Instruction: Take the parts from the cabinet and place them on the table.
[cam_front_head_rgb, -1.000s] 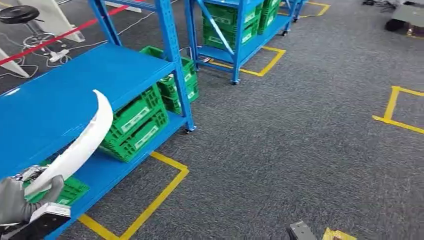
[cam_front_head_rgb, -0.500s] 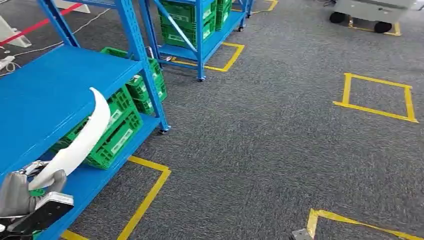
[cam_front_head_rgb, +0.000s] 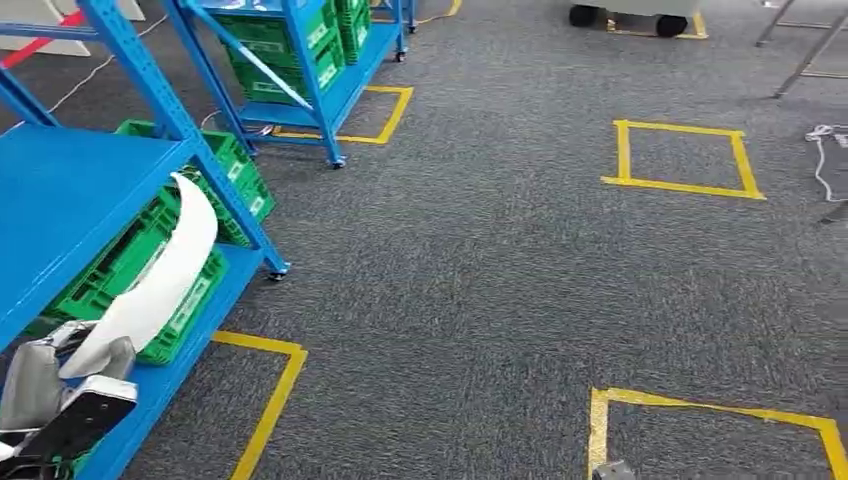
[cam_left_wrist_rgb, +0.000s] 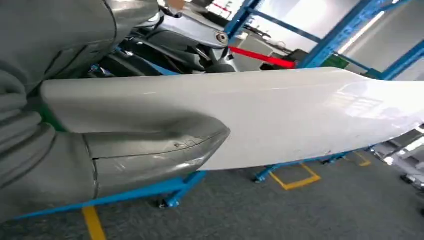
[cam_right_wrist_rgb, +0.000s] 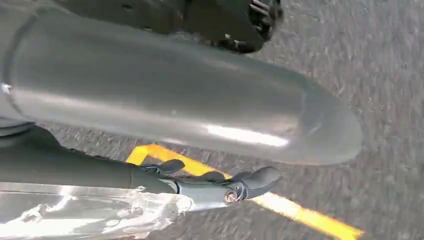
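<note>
The left hand holds one end of a long, curved white part, with its thumb pressed on it. The right hand hangs over the grey carpet; I cannot tell if it is open. The part reaches up past green crates on the blue shelf.

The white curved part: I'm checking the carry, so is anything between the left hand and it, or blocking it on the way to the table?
Nothing separates them: the left hand already grips the white curved part. Only the metal legs of a table are in view, at the top right; ahead lies open grey carpet with yellow tape squares.
</note>
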